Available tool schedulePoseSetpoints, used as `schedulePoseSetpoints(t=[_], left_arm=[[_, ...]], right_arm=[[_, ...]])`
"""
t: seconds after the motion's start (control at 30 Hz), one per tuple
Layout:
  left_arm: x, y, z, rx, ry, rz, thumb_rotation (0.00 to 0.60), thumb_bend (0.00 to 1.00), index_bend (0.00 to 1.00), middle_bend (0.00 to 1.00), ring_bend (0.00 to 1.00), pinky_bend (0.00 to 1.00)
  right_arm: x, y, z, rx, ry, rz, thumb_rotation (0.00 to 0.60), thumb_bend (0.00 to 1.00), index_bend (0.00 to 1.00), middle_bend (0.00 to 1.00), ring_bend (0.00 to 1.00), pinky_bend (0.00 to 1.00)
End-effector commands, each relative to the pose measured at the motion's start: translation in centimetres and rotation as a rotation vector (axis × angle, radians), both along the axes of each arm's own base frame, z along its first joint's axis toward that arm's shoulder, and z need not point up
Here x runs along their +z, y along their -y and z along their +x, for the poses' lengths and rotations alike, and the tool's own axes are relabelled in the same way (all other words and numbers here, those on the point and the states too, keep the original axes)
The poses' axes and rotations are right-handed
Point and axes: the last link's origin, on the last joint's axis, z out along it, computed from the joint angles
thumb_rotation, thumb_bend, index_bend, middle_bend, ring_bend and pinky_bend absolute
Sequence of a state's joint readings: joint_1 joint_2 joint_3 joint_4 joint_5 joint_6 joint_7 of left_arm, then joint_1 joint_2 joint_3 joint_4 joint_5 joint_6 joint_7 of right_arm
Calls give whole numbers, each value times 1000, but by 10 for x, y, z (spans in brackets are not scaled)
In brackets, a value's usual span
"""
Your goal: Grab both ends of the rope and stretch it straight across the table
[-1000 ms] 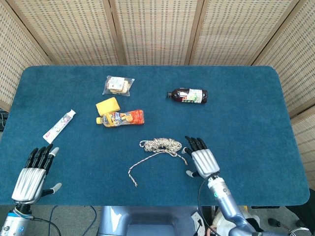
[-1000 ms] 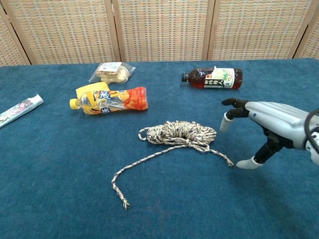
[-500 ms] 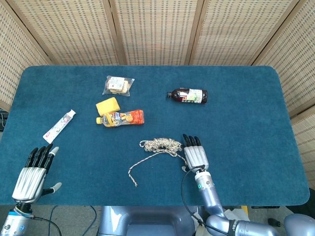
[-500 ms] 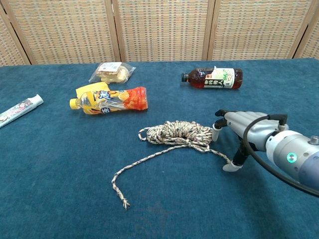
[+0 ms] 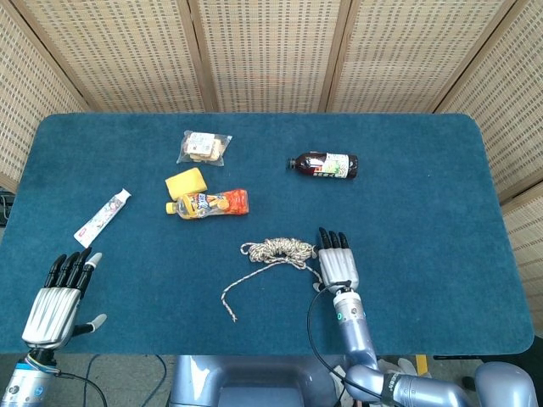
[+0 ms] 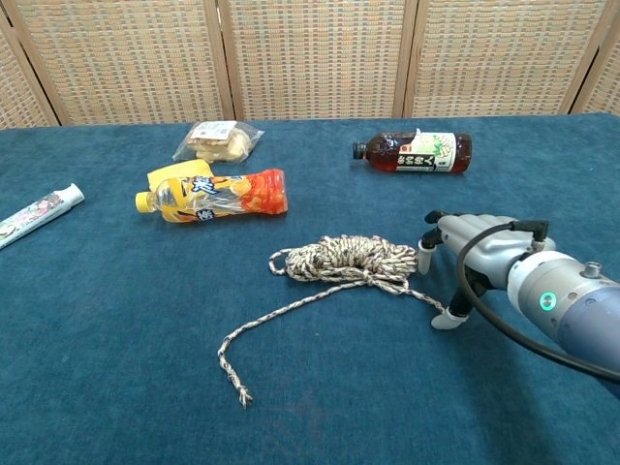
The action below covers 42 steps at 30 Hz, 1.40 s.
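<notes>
A speckled rope [image 5: 277, 251] [image 6: 347, 260] lies bunched in a coil near the table's middle. One loose end [image 6: 236, 392] trails toward the front left. The other end [image 6: 433, 305] runs right, up to my right hand. My right hand [image 5: 338, 264] [image 6: 477, 252] sits flat just right of the coil, fingers spread and pointing away, its thumb tip [image 6: 447, 319] down on the cloth beside that rope end. It holds nothing. My left hand [image 5: 56, 302] hovers open at the front left corner, far from the rope.
On the blue table [image 5: 424, 195] lie a dark drink bottle [image 5: 323, 164] at the back right, an orange drink bottle, a yellow block [image 5: 186, 182], a bagged snack [image 5: 204, 147] and a toothpaste tube [image 5: 103, 217] at the left.
My right hand has slid left toward the rope, its thumb now beside the rope's right end. The left hand and the rope have not moved.
</notes>
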<state>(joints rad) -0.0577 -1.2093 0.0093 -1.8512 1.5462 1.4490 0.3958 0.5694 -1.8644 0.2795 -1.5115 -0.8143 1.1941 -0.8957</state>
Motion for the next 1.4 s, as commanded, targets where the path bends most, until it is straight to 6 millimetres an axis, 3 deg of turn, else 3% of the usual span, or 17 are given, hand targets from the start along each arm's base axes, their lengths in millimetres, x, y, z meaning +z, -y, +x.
schedulePoseSetpoints(t=[0.03,0.47,0.67,0.9,1.4], left_arm=[[0,0,0,1,0,1,600,0,0,0,0,0],[0,0,0,2,0,-1,600,0,0,0,0,0],[0,0,0,2,0,0,600,0,0,0,0,0],[-1,0,0,2,-2,-3,600,0,0,0,0,0],[0,1,0,0,2,-2,600,0,0,0,0,0]], right_arm=[[1,1,-3,1,-33,-22,600,127,391,0,0,0],[4,2,-10,-23,-81,-60,600,192,412,0,0,0],[5,3,-12,-26,-89,-69,600,285,428,0,0,0],[5,-1,-12,-34,-79,-46,600,298,499,0,0,0],[0,-4,-10,-32,-67,-22,600,321,503,0,0,0]])
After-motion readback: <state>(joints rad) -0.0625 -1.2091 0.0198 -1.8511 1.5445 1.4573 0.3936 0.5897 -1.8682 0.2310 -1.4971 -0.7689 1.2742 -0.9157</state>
